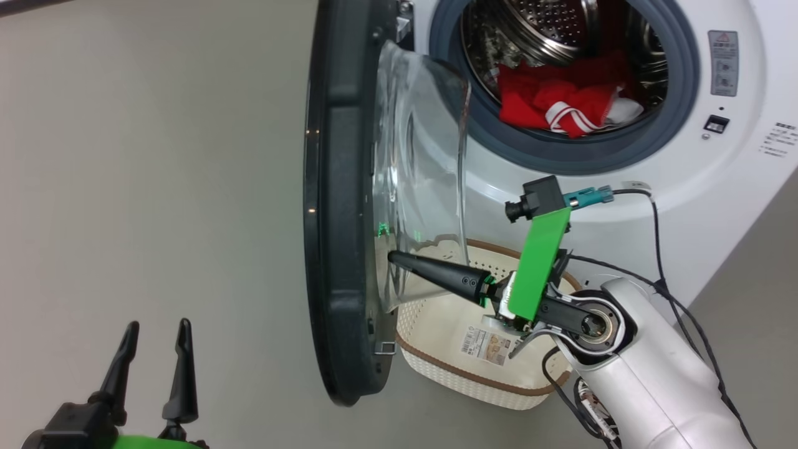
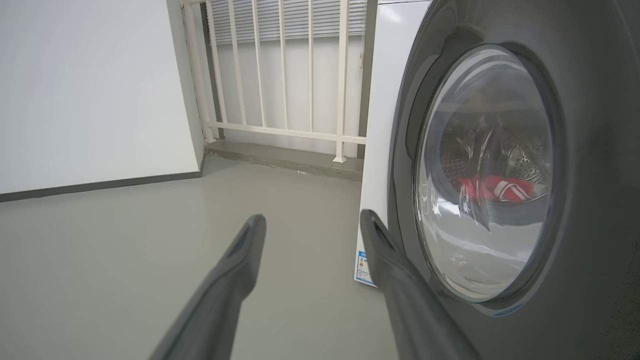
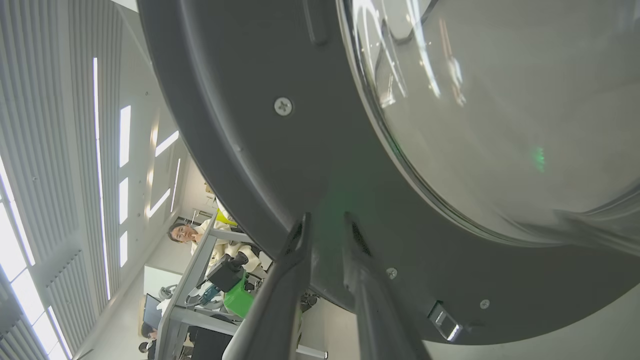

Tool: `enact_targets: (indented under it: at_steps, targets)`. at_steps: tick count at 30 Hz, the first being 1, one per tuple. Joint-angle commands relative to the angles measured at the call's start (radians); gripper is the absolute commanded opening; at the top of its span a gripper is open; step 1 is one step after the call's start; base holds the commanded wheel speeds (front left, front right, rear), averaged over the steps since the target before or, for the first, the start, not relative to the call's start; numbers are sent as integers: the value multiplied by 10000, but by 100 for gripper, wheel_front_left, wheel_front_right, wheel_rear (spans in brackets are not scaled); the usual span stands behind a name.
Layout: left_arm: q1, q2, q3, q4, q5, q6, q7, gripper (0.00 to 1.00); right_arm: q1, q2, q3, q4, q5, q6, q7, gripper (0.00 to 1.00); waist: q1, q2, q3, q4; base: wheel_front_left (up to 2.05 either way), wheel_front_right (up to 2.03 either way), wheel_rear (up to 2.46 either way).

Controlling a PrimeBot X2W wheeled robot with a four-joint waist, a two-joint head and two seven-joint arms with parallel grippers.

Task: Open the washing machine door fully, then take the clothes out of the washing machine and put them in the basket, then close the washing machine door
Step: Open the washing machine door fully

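Glossy door [image 1: 336, 206], perforated steel drum [image 1: 548, 31]

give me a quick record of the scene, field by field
door: open, edge-on in head view
clothes: red, in the drum
basket: on the floor before the washer, no clothes seen in it
left gripper: open, empty, by the door's outer face
right gripper: fingers slightly apart, tips at the door's inner rim
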Motion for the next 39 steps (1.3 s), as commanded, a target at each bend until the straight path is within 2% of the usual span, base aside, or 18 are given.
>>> enact_targets:
  at_steps: [1,7,14,15,19,25,31,35,39]
  targets:
    - [-333,194,373,-231,-38,-29,-53,100,51,40,-2,-436,-166,92,-198,100,0,-1,-30,-112,0,0,0]
    - [-281,186,480,-307,-2,-29,-53,100,449,-451,63,-1366,-1007,92,-1132,100,0,-1,-84,-339,0,0,0]
    - [-202,172,564,-379,21,-29,-53,100,973,-1143,372,-2116,-2480,92,-2908,100,0,-1,-121,-565,0,0,0]
    - [-202,172,564,-379,21,-29,-53,100,973,-1143,372,-2116,-2480,92,-2908,100,0,-1,-121,-565,0,0,0]
    - [-204,188,576,-388,17,-29,-53,100,1263,-1594,700,-2214,-3609,92,-4274,100,0,-1,-124,-623,0,0,0]
    - [-134,189,576,-460,22,-29,-53,100,1709,-2001,738,-1738,-5130,92,-6660,100,0,-1,-117,-645,0,0,0]
    - [-58,138,619,-481,44,-29,-53,100,2069,-2147,644,-939,-6327,92,-8304,100,0,-1,-150,-629,0,0,0]
    - [14,106,649,-506,63,-29,-53,100,2346,-2086,301,-430,-7181,92,-8881,100,0,-1,-196,-613,0,0,0]
    - [111,89,709,-539,87,-29,-53,100,2646,-1958,-57,-62,-8073,92,-9016,100,0,-1,-228,-641,0,0,0]
